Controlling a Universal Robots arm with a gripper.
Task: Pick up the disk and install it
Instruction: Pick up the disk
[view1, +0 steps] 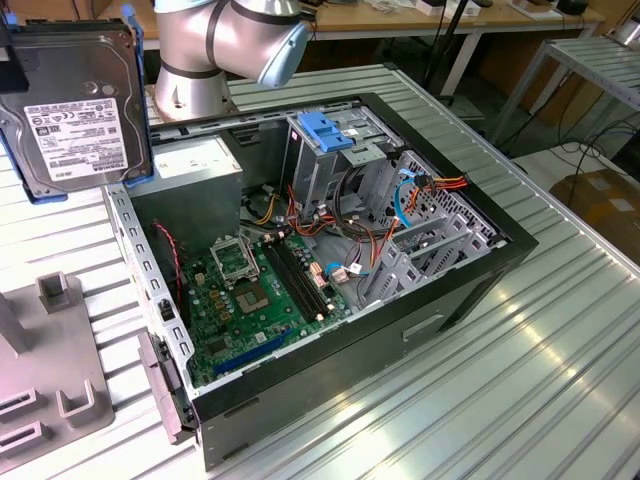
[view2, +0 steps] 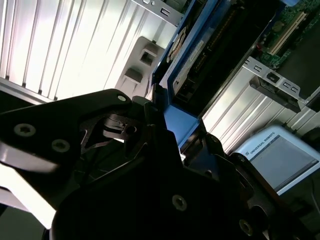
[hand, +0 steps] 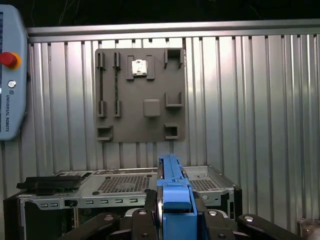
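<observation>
The disk (view1: 75, 105) held on edge beside the open computer case (view1: 400, 335)
The gripper (hand: 173, 200) is clamped on the blue bracket (hand: 172, 180) of the disk, which is raised upright at the exterior view's left, near the computer case. The disk is judged rigid, weighty and shock-sensitive, best gripped by that bracket.

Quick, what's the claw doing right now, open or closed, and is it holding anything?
Claw: closed on the disk, gripping it by its blue bracket and holding it up clear of the open computer case.
</observation>
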